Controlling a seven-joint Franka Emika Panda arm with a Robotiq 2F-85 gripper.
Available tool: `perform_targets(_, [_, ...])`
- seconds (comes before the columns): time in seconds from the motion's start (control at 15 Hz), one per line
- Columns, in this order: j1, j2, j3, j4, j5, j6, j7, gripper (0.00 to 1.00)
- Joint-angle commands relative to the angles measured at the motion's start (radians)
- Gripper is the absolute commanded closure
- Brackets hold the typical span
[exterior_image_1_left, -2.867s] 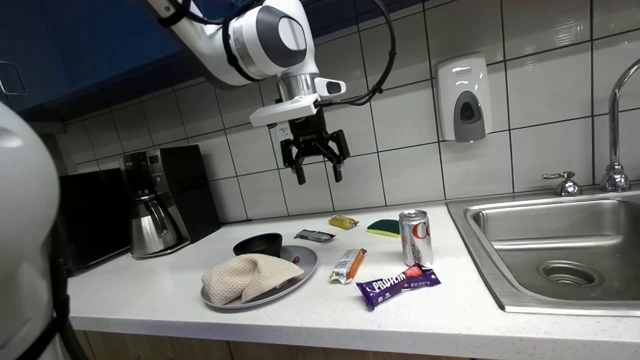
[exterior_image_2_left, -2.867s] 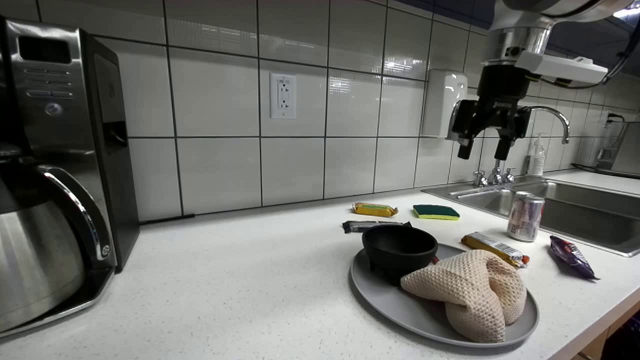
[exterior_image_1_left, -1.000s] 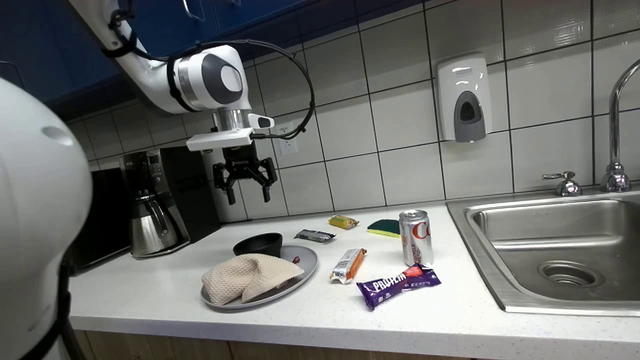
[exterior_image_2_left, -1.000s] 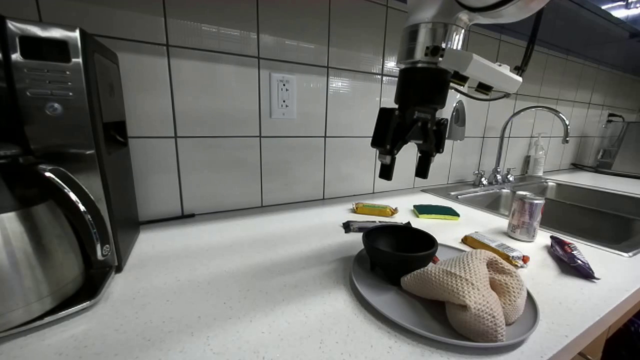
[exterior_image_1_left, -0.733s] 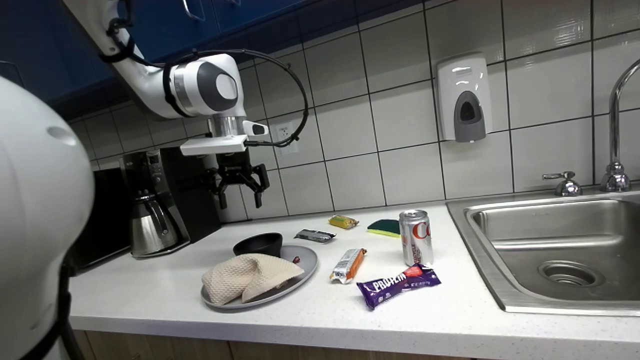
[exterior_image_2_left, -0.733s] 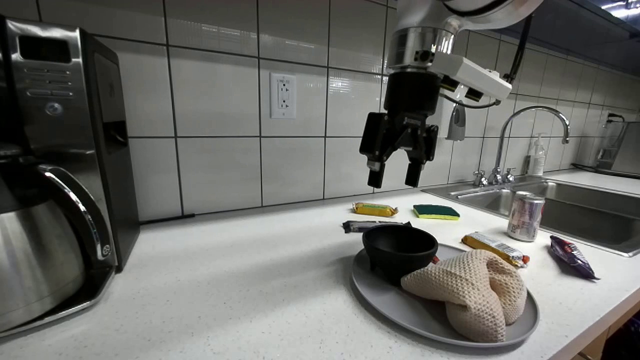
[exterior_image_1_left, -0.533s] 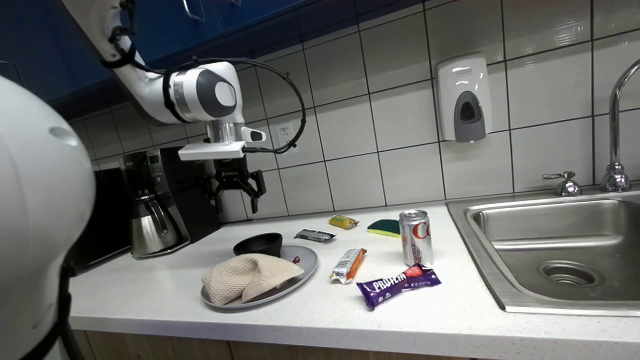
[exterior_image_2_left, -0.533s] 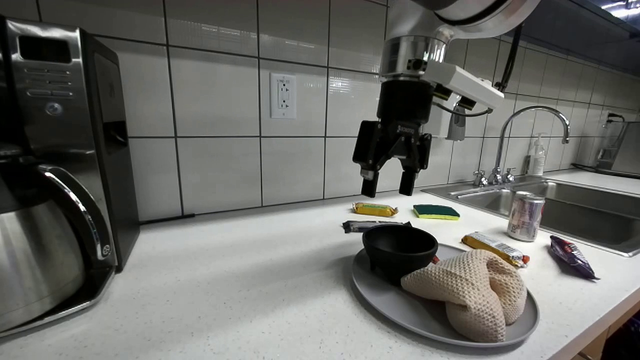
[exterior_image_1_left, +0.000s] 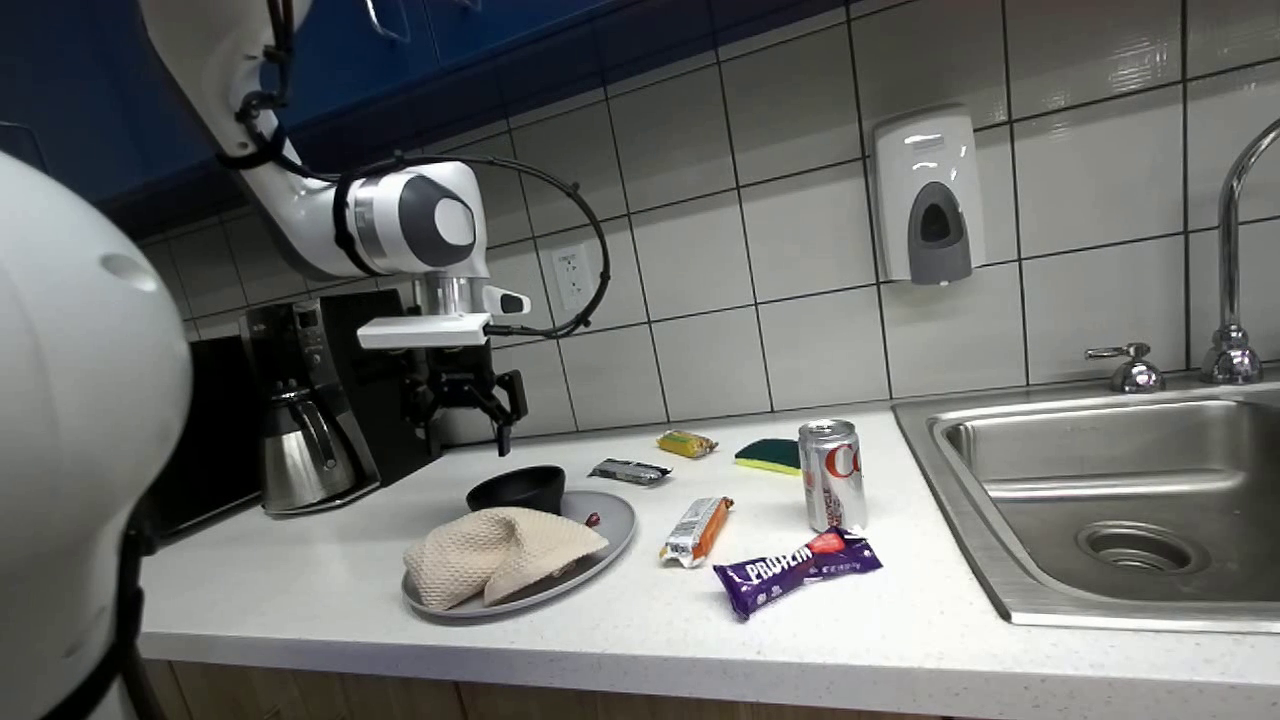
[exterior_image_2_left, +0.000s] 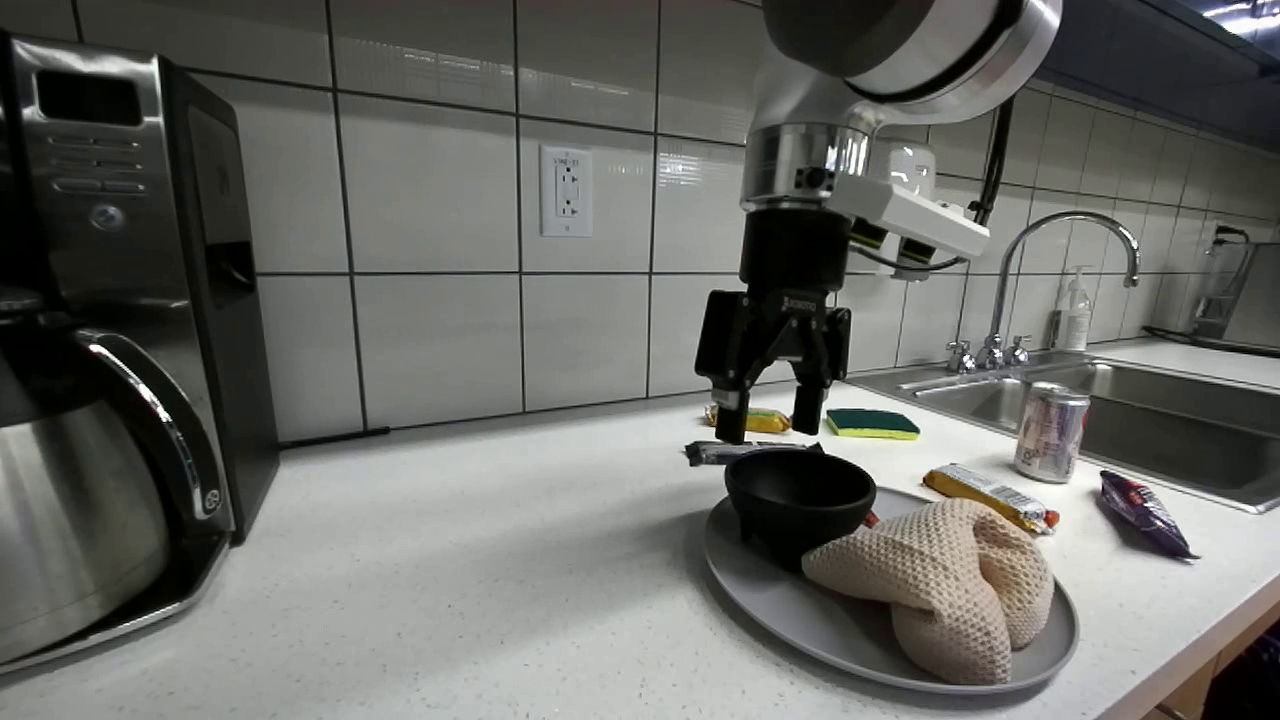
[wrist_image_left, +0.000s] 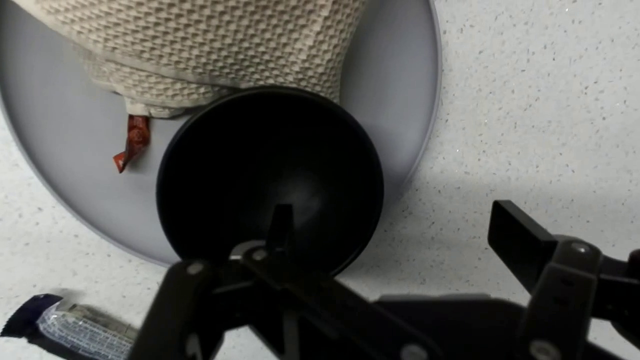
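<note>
Compared with the earliest frames, the gripper (exterior_image_2_left: 769, 435) has been carried leftward and down: in an exterior view it was held at the upper right, and now it is held just above the black bowl (exterior_image_2_left: 800, 500), right of centre there. Over the last half second it has been brought mostly straight down. The bowl, the plate (exterior_image_2_left: 830, 622) and the cloth (exterior_image_2_left: 945, 590) have been left in place. The fingers (exterior_image_2_left: 731, 420) are spread wide; in the wrist view one fingertip is seen against the bowl's inside, the other over the counter (wrist_image_left: 540, 125) at the right.

The bowl is round, deep and dull black, raised on short feet and borne by the plate, which is smooth and grey with a thin rim. The beige waffle-weave cloth is bunched into a soft mound beside it, and at its edge a twisted red wrapper end (wrist_image_left: 134, 142) is exposed, left in the wrist view. At the lower left there, a crinkled silver bar (wrist_image_left: 82, 330) is shown on the white, speckled counter. In an exterior view, an orange-and-white bar (exterior_image_1_left: 697, 532), a glossy purple packet (exterior_image_1_left: 797, 572) and an upright metal can (exterior_image_1_left: 832, 480) are seen right of the plate.
</note>
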Motion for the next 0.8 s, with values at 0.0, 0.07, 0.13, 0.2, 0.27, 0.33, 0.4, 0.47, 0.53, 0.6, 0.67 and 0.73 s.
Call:
perform_targets(0.0, [-0.011,0.002,0.012,0.003,-0.002,-0.002,0.001,0.0])
perform_targets(0.07, [-0.011,0.003,0.012,0.005,-0.002,-0.002,0.001,0.0])
perform_targets(0.13, [-0.011,0.003,0.012,0.006,-0.002,-0.003,0.001,0.0])
perform_targets(0.2, [-0.011,0.003,0.012,0.007,-0.002,-0.003,0.001,0.0])
perform_targets(0.27, [-0.011,0.003,0.012,0.008,-0.002,-0.003,0.001,0.0])
perform_targets(0.33, [-0.011,0.003,0.012,0.008,-0.002,-0.003,0.001,0.0])
perform_targets(0.4, [-0.011,0.003,0.012,0.008,-0.002,-0.003,0.001,0.0])
perform_targets(0.47, [-0.011,0.003,0.012,0.008,-0.002,-0.003,0.001,0.0])
perform_targets(0.53, [-0.011,0.003,0.012,0.008,-0.002,-0.003,0.001,0.0])
perform_targets(0.6, [-0.011,0.003,0.012,0.008,-0.002,-0.003,0.001,0.0])
perform_targets(0.67, [-0.011,0.003,0.012,0.008,-0.002,-0.003,0.001,0.0])
perform_targets(0.73, [-0.011,0.012,0.013,0.011,0.001,0.004,-0.005,0.0])
